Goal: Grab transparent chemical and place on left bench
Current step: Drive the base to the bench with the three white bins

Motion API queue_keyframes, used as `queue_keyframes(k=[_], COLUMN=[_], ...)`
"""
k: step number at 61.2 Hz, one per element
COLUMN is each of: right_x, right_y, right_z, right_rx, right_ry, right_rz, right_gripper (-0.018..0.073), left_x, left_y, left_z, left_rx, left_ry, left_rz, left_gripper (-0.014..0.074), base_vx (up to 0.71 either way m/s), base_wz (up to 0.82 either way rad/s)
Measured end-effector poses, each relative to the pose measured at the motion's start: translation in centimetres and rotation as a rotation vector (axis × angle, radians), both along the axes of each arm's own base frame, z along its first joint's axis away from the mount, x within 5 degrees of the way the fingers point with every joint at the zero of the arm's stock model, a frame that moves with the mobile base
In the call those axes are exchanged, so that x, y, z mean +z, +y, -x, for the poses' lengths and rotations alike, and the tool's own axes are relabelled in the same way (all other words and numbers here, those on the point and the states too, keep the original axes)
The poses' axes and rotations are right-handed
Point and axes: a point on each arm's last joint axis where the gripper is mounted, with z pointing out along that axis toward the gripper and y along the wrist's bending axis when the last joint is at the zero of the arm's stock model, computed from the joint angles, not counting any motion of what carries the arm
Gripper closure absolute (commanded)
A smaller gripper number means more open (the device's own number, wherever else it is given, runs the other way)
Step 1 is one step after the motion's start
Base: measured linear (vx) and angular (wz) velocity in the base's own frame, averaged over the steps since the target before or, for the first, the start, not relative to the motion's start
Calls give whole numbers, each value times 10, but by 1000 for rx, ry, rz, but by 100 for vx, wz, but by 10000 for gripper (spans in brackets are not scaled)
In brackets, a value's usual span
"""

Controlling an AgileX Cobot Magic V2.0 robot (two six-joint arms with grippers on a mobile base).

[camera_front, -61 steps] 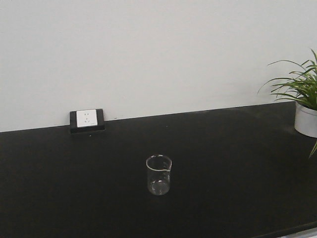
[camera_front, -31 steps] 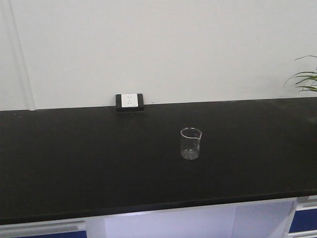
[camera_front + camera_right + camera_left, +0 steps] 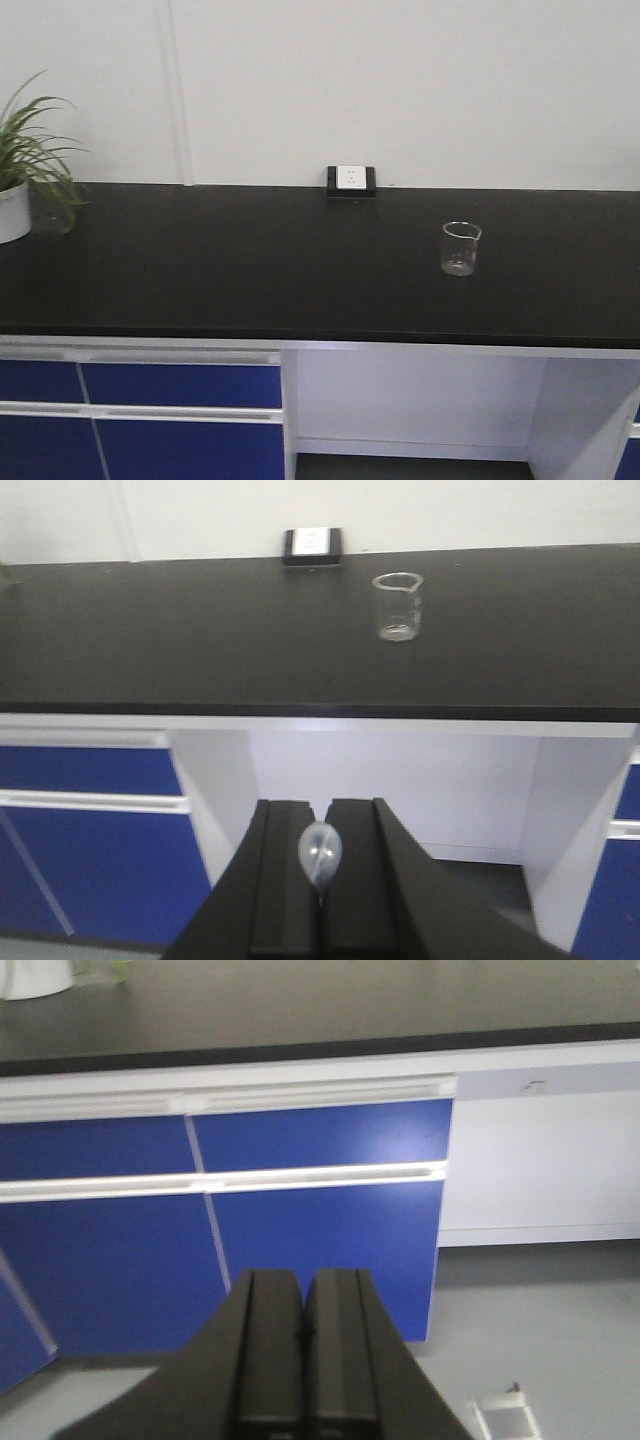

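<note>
Our view swung left, beaker (image 3: 461, 248) now toward the bench's (image 3: 200, 260) right edge; right pincer (image 3: 320, 810) clamps the pipette (image 3: 320, 852), left pincer (image 3: 303, 1290) closed empty; we risk jolting it loose.

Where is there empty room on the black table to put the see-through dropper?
The widest bare patch of the black benchtop runs from the green potted plant at its left end to the clear glass beaker, in front of the white wall socket. Nothing is crowded.
</note>
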Motion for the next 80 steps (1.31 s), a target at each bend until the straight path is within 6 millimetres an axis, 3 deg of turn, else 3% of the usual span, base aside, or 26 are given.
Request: queue_keyframes(k=[80], right_x=[0], right_y=[0], right_z=[0], right_rx=[0], right_ry=[0], right_rz=[0], right_gripper=[562], left_x=[0], left_y=[0], left_z=[0], left_rx=[0], left_ry=[0], left_rz=[0], left_gripper=[600], base_vx=[-29], base_wz=[72])
